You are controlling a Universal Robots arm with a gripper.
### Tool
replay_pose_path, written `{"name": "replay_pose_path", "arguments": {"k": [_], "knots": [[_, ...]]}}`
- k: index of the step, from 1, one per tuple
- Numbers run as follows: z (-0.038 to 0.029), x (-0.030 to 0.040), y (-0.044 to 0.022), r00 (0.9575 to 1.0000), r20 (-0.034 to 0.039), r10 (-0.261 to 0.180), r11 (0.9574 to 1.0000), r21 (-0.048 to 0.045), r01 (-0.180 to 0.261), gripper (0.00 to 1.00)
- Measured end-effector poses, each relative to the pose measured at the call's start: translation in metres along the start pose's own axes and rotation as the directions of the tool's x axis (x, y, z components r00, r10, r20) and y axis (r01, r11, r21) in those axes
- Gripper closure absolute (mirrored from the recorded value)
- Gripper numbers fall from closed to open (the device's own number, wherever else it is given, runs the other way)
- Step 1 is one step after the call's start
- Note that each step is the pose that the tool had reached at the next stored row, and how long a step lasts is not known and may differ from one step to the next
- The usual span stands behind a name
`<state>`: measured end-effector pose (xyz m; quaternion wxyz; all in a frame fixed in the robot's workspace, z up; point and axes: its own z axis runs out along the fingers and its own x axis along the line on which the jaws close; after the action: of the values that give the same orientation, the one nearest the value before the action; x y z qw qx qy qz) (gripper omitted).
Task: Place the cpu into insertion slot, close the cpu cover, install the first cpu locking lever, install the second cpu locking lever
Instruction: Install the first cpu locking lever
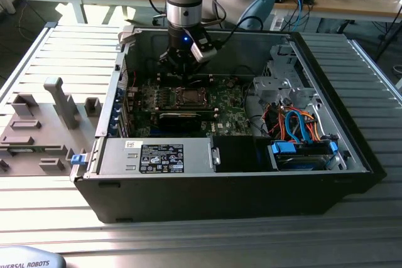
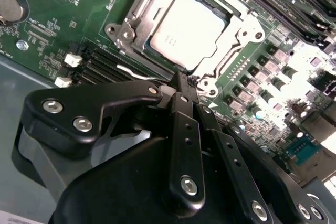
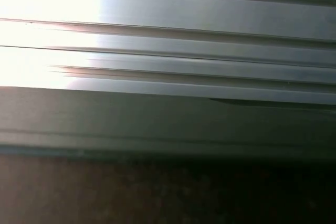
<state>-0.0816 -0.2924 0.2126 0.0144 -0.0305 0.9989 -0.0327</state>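
1. Gripper (image 2: 181, 85) is inside the open PC case (image 1: 207, 199), low over the motherboard (image 1: 226, 108) at its far side, just beyond the insertion slot (image 1: 188, 97).
2. Fingers (image 2: 185, 129) are pressed together, nothing between them; tips sit right at the socket's edge in the second wrist view.
3. Cpu (image 2: 186, 30) is seated in the insertion slot, silver top exposed.
4. Cpu cover (image 2: 231, 38) lies down around the cpu.
5. Grey fixture blocks (image 1: 59, 101) sit on the table (image 1: 38, 218), on the exterior view's left of the case.
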Motion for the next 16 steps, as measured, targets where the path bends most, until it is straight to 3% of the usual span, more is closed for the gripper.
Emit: {"name": "replay_pose_path", "arguments": {"k": [3, 6, 11, 16], "knots": [[-0.0001, 0.0049, 0.0005, 1.0000, 0.0025, 0.000, 1.0000, 0.0000, 0.000, 0.89], [-0.0003, 0.0053, 0.0010, 1.0000, 0.0025, 0.000, 1.0000, -0.0010, 0.000, 0.89], [-0.0003, 0.0053, 0.0023, 1.0000, 0.0040, -0.001, 0.9997, -0.0234, 0.001, 0.89], [0.0006, 0.0050, 0.0023, 1.0000, 0.0043, -0.002, 0.9997, -0.0240, 0.002, 0.89]]}}
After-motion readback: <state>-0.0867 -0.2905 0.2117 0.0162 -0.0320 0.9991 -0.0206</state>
